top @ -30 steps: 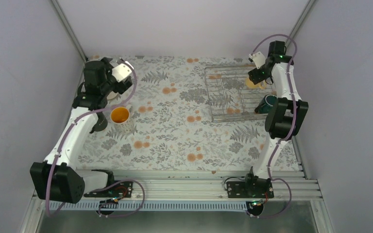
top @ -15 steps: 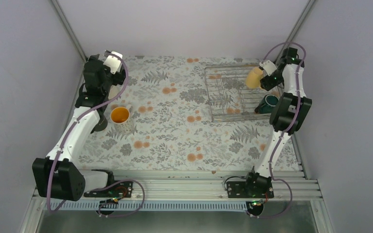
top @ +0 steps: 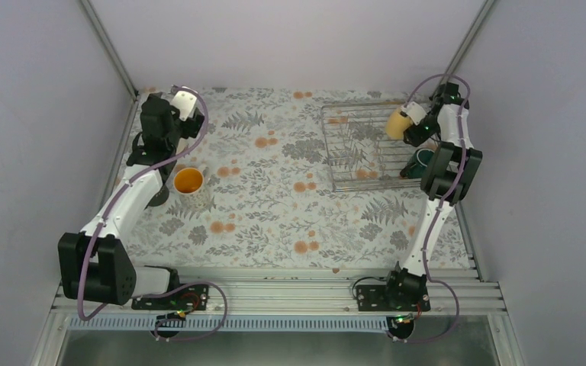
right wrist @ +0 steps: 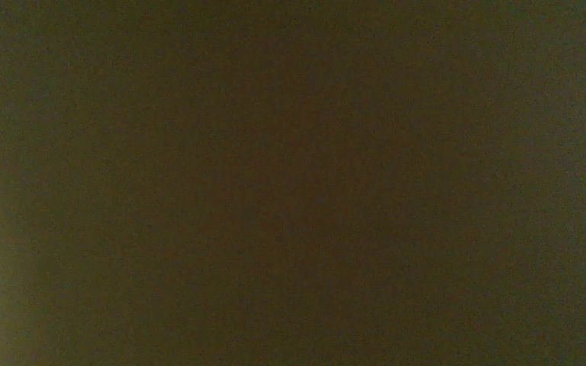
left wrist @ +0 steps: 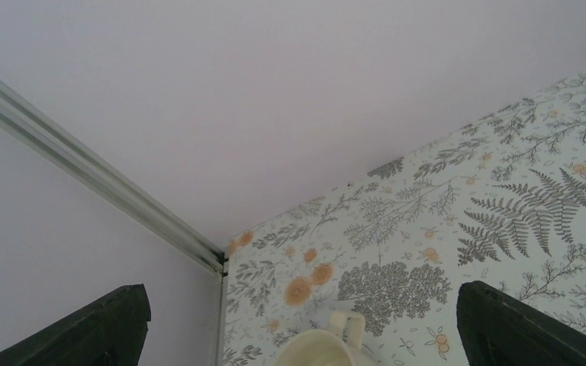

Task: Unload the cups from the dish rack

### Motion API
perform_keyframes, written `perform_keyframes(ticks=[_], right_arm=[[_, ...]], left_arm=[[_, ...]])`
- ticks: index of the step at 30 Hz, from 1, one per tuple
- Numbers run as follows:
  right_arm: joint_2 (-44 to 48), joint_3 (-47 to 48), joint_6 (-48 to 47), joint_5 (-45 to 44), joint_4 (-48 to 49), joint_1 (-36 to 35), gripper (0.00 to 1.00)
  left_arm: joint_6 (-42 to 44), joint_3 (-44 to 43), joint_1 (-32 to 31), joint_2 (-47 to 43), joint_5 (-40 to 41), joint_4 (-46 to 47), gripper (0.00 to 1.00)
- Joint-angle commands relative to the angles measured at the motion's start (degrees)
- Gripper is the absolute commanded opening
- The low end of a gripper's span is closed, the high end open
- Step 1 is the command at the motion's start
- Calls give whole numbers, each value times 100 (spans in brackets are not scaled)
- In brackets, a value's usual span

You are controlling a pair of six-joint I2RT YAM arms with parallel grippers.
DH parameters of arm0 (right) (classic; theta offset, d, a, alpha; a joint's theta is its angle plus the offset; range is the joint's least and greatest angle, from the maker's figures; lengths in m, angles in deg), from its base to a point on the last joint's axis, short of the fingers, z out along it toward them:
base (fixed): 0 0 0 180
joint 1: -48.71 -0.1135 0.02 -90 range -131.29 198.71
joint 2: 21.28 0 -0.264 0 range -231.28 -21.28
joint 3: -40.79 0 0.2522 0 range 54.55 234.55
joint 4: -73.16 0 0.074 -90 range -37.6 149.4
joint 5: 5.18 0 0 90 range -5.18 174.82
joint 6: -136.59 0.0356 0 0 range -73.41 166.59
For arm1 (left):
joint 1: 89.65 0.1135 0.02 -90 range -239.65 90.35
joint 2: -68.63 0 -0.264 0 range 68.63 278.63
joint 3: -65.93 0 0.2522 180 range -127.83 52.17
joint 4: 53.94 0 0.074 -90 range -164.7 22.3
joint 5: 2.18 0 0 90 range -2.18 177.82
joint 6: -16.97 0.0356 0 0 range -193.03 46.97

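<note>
Pale lilac walls on three sides, aluminium posts in the far corners. The work surface is a cloth printed with grey ferns and orange flowers, with a slotted aluminium rail along the near edge. The dish rack sits at the far right of the cloth, close to the right wall. The right gripper is over the rack's far right corner, closing on the yellow mug, which is tilted on its side. The right wrist view is flat dark brown, nothing readable. The dark green mug is at the rack's right edge, partly behind the right arm; can't tell if it's inside the wire or just beside it. On the left, the orange-yellow mug stands upright on the cloth, with the black mug just beside it, half under the left arm. The left gripper is up by the far left corner, jaws spread wide, holding nothing — the cream-white mug sits on the cloth below it, near the wall.
</note>
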Motion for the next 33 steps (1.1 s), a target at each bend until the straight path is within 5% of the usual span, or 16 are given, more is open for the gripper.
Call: perform_keyframes(ticks=[1,5,13,24,33], right_arm=[[-163,198,-232,248,161,10,64],[-119,160,-141,446,343,12,35],[-119,364,37,640,132,12,4],[1441,-54,519,1505,-295,-105,3],[2682,105,1277,2970,-1137,-1044,3]], left_arm=[[149,124,10,-19,49,305,100],[130,192,10,36,36,418,100],[112,6,-2,293,-400,246,93],[535,-809,-308,520,-1094,60,93],[1417,-643,-1185,622,-1789,607,94]])
